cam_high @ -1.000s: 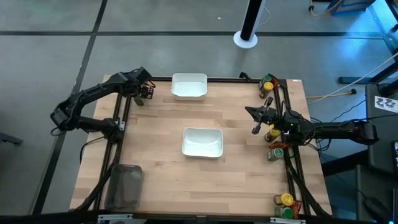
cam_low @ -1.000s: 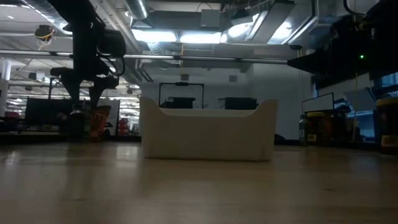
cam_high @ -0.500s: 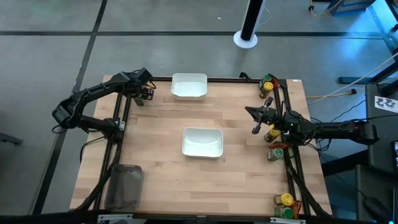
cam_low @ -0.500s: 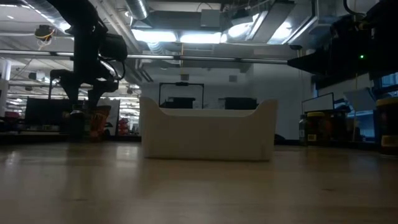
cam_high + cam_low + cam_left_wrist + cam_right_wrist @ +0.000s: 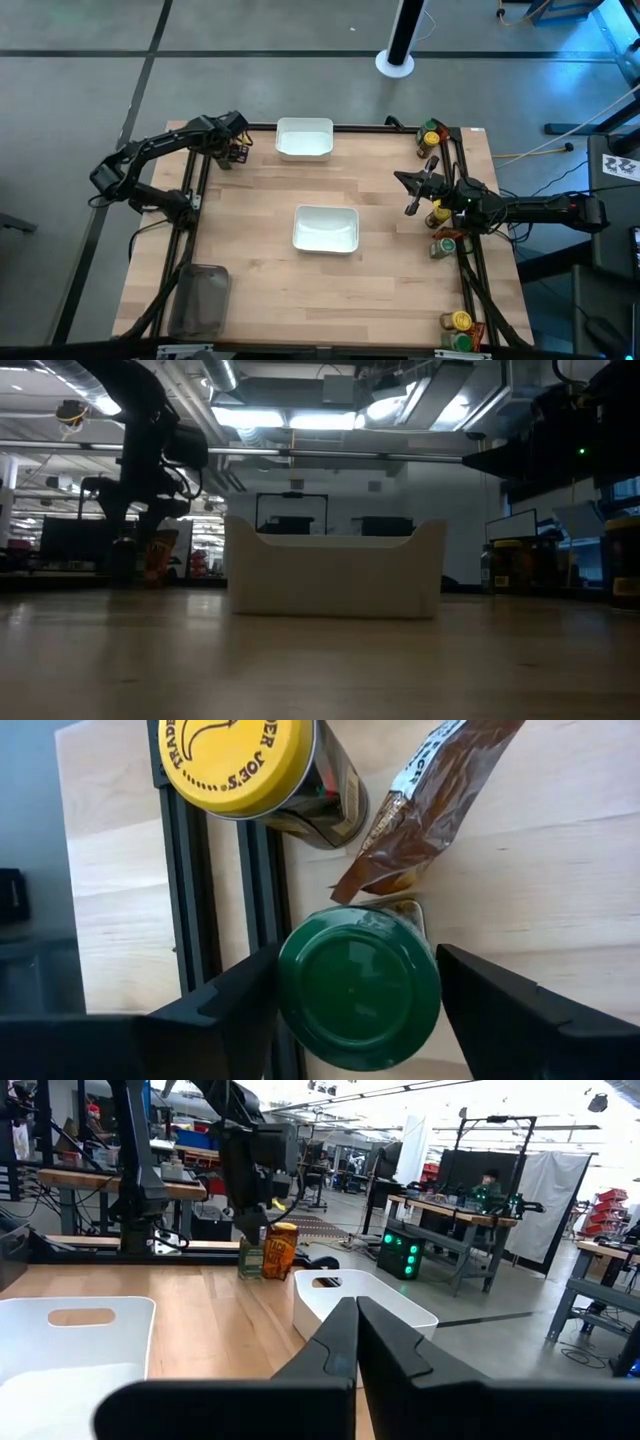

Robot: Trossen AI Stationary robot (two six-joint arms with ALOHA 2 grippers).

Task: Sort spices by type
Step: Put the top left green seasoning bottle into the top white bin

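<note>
while the right claw [image 5: 412, 197] (shut) waits, the left claw [image 5: 355, 1010] straddles a green-capped jar [image 5: 359, 986], ungripped.

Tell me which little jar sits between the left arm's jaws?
The green-capped jar. It sits between the left gripper jaws; the yellow-capped jar and brown packet lie beyond them.

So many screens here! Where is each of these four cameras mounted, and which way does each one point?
High view: above the table, looking straight down; both arms, left gripper, right gripper, two white bowls.
Low view: at tabletop height, looking level across; a bowl, left arm's gripper on the picture's left.
Left wrist view: on the left arm, looking down past its two fingers onto a green-capped jar between them.
Right wrist view: on the right arm, looking across the table past shut fingers.
Shared: the bowls appear in three views.
</note>
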